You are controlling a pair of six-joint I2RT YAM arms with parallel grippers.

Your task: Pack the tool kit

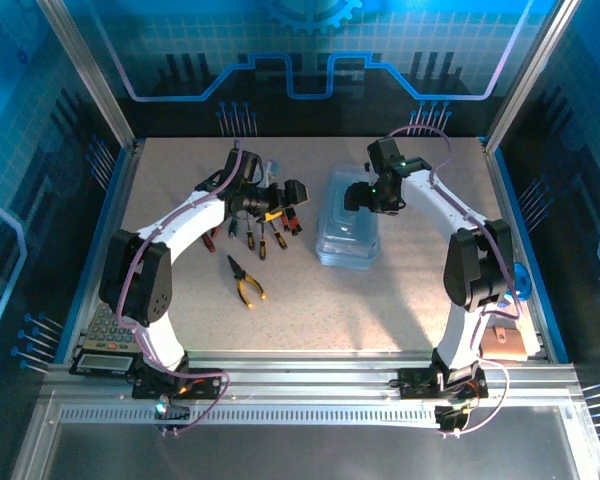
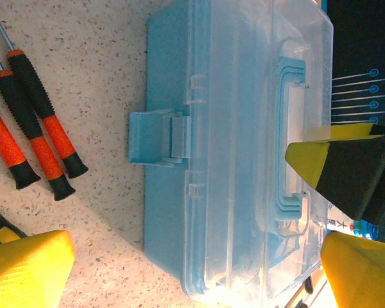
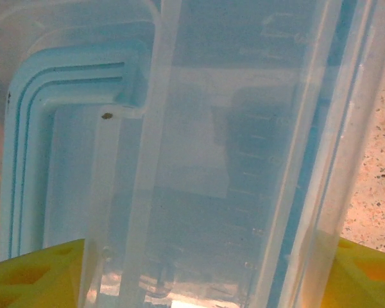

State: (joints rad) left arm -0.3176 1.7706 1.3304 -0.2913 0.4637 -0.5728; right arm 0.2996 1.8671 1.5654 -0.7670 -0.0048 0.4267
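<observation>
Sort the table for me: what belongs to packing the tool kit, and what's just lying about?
For the job: pale-blue tool box, screwdrivers, yellow-handled pliers.
Lying about: grey calculator at the near left edge, small tan object at the near right edge.

Top view: table (image 1: 310,310) brightly and evenly lit from above, with soft arm shadows on it; surrounding walls dim and saturated blue, focus sharp. Left wrist view: warm light, blown-out glare on the lower edge of the box (image 2: 231,160), a soft shadow on the table at its left, and the left fingers (image 2: 25,273) blurred. Right wrist view: very close, the box plastic hazy and soft, white glare at bottom centre, table speckle at right crisper.
</observation>
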